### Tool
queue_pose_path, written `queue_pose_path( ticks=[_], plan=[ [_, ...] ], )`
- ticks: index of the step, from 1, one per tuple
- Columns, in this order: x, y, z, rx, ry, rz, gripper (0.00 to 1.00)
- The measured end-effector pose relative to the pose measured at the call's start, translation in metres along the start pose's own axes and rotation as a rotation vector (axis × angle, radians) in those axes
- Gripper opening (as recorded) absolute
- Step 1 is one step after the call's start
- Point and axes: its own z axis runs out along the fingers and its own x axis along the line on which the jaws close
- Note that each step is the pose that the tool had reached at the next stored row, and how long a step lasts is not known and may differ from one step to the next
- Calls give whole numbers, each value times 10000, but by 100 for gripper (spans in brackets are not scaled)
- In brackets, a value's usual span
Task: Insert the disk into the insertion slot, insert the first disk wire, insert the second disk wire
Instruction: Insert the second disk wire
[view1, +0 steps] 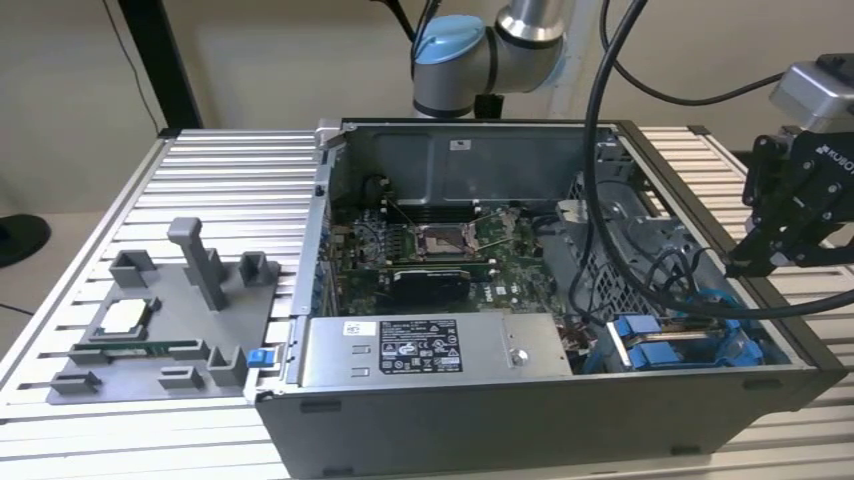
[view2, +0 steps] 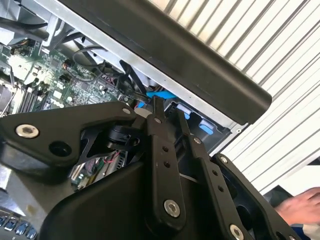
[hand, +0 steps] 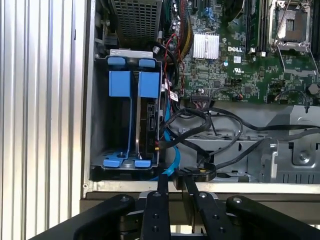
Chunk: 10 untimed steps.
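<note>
While the pincer (hand: 175, 181) hangs over the rim of the open computer case (view1: 534, 410), its 2 fingers (hand: 160, 197) stand a narrow gap apart with nothing between them. In the first wrist view the disk (hand: 148, 117) sits in the insertion slot (hand: 137, 130), the bay nearer the motherboard (hand: 235, 60), with blue tabs at both ends. A blue wire (hand: 173, 155) curves from beside the disk toward the pincer; I cannot tell whether it is plugged in. Black wires (hand: 220, 117) lie just beside the bay. The case stands on the slatted table (view1: 227, 170).
</note>
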Motion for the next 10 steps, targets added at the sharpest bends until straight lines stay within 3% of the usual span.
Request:
queue_pose_path(
  ticks=[6, 10],
  plan=[
    [-3, -1, 9, 0, -9, 0, 100],
    [-12, -2, 23, 1, -101, -6, 100]
  ],
)
